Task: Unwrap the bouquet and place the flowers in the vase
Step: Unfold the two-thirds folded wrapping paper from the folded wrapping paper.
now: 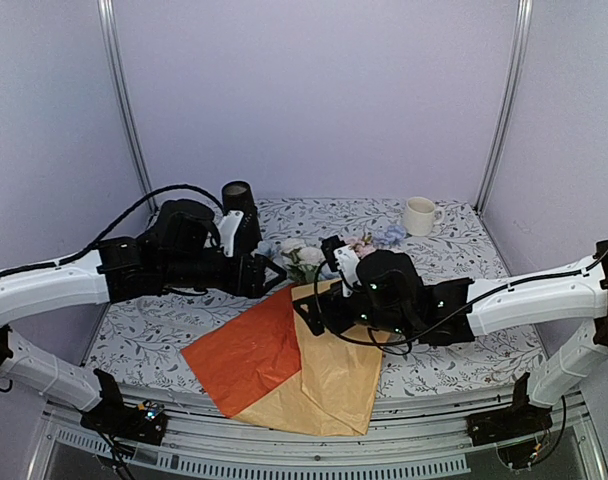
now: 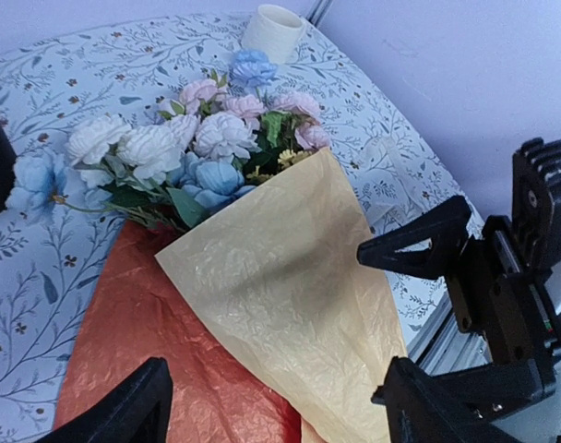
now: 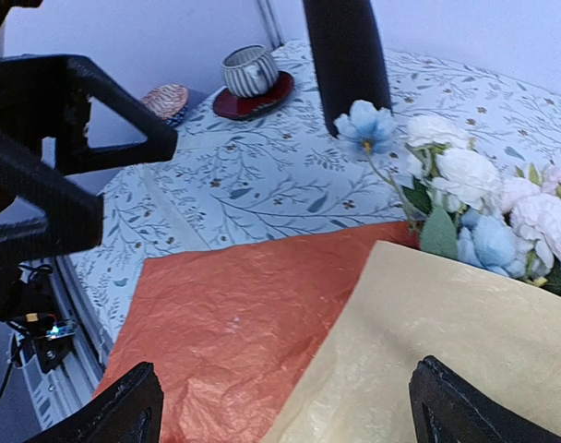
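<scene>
Plainly, left gripper (image 2: 276, 374) and right gripper (image 3: 285, 369) both gape wide, holding nothing, over the bouquet (image 1: 324, 380); the vase (image 1: 237, 195) stands at ten o'clock from the flowers (image 1: 304, 255).

Bouquet: crinkled tan kraft-paper cone (image 1: 329, 375) lying on a spread orange sheet (image 1: 246, 352), reaching the tabletop's (image 1: 454, 262) near edge.
Flowers: white, pink and pale-blue artificial blooms (image 2: 197, 148) lying flat, heads out of the paper's far end.
Vase: tall matte black vase (image 3: 347, 55), upright just beyond them.

Pale lavender walls (image 1: 314, 90) closed in the table (image 1: 404, 452) on three sides, with slim metal posts (image 1: 124, 100) at the back corners. A leaf-print cloth (image 1: 464, 250) covered the top. Light was soft and even.
</scene>
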Robot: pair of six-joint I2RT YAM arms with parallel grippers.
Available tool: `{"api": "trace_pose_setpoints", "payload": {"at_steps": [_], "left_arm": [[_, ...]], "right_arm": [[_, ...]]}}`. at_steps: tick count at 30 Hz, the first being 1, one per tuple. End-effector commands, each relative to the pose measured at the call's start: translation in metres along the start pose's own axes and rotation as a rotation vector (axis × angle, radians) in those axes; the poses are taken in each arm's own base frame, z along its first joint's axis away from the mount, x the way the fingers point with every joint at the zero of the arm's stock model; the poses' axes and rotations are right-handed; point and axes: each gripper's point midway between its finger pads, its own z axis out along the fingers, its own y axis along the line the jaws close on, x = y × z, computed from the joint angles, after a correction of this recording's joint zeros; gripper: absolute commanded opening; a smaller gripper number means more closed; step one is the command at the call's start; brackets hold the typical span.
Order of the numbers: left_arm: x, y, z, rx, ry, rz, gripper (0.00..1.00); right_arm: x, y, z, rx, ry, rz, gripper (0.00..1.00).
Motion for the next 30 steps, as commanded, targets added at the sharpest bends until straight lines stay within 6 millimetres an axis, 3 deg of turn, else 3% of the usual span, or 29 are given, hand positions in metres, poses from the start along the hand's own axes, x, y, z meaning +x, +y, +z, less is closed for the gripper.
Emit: {"api": "trace_pose_setpoints", "payload": {"at_steps": [1, 5, 8, 15, 18, 21, 26, 30], "left_arm": [[0.012, -0.012, 0.025, 0.076, 0.045, -0.024, 0.80], [0.028, -0.007, 0.042, 0.067, 0.089, -0.042, 0.73], [0.040, 0.000, 0.051, 0.052, 0.113, -0.059, 0.47], [0.074, 0.017, 0.070, 0.009, 0.195, -0.105, 0.32], [0.088, 0.029, 0.073, -0.035, 0.217, -0.124, 0.32], [0.098, 0.031, 0.076, -0.017, 0.228, -0.148, 0.49], [0.107, 0.025, 0.083, 0.057, 0.225, -0.177, 0.68], [0.113, 0.021, 0.093, 0.113, 0.234, -0.210, 0.70]], "right_arm": [[0.012, -0.045, -0.008, 0.168, 0.031, 0.021, 0.95], [0.019, -0.060, -0.012, 0.205, 0.047, 0.073, 0.94], [0.023, -0.068, -0.013, 0.218, 0.065, 0.102, 0.94], [0.037, -0.057, -0.001, 0.158, 0.133, 0.121, 0.92], [0.047, -0.053, 0.014, 0.170, 0.213, 0.101, 0.95], [0.054, -0.068, 0.020, 0.284, 0.258, 0.103, 0.95], [0.047, -0.075, 0.015, 0.301, 0.229, 0.126, 0.95], [0.043, -0.084, 0.006, 0.315, 0.215, 0.151, 0.95]]}}
